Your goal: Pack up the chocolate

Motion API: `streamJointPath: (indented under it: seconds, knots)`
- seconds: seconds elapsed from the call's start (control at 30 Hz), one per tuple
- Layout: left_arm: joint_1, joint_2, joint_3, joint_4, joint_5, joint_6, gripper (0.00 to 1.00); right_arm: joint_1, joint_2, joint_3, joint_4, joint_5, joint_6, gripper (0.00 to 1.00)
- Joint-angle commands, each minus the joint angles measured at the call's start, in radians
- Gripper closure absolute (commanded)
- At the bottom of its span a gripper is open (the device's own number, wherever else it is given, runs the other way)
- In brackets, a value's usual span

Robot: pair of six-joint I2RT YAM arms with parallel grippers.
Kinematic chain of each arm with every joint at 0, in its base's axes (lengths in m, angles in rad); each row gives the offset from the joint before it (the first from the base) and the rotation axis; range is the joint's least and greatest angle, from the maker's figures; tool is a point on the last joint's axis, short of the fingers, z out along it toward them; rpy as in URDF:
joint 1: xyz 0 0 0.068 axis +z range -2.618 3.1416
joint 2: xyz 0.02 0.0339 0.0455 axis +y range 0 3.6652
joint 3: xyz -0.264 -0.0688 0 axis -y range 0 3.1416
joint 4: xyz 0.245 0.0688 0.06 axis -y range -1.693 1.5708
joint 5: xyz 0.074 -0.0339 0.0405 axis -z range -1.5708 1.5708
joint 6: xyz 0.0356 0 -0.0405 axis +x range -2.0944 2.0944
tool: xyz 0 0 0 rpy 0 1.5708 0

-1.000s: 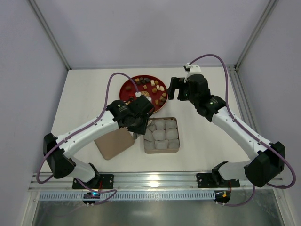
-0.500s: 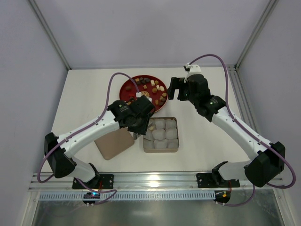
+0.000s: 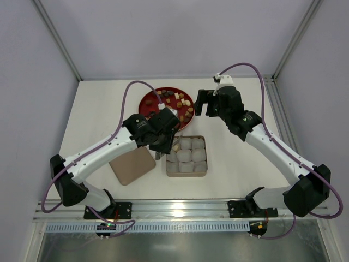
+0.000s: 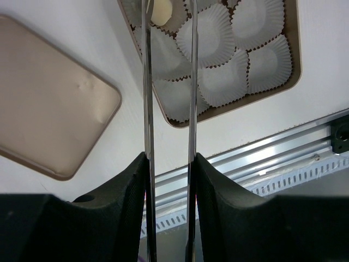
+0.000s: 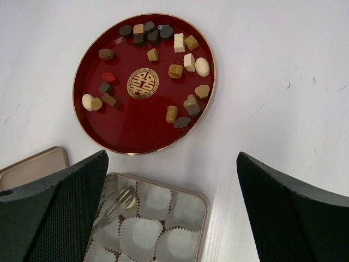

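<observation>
Many small chocolate pieces [image 3: 177, 102] in brown, tan and cream lie on a round red plate [image 3: 146, 101]; they also show in the right wrist view [image 5: 174, 71]. A tan box [image 3: 187, 174] holds white paper cups. My left gripper [image 3: 165, 141] is shut on thin metal tongs [image 4: 146, 82], whose tips reach over the box's far-left cup. One cream chocolate [image 4: 162, 11] lies in that cup, also seen in the right wrist view [image 5: 128, 203]. My right gripper [image 3: 206, 102] is open and empty, above the table to the right of the plate.
The box's flat tan lid [image 3: 131, 165] lies left of the box, also in the left wrist view [image 4: 49, 125]. A gold-patterned disc [image 5: 143, 83] marks the plate's middle. An aluminium rail [image 3: 180, 206] runs along the near table edge.
My left gripper with the tongs has drawn back a little towards the plate. The right arm has not moved.
</observation>
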Motion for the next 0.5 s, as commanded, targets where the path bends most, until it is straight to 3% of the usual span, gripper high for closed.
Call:
streamJointPath:
  seconds: [0.0, 0.27, 0.47]
  knots:
    - [-0.005, -0.036, 0.062, -0.011, -0.001, -0.008, 0.62, -0.003, -0.014, 0.030, 0.023, -0.004, -0.007, 0.00]
    - [0.002, 0.017, 0.203, -0.063, -0.064, 0.021, 0.62, -0.005, -0.015, 0.032, 0.023, -0.013, -0.005, 0.00]
    - [0.087, 0.143, 0.358, -0.065, -0.089, 0.104, 0.62, -0.003, -0.017, 0.036, 0.022, -0.024, 0.000, 0.00]
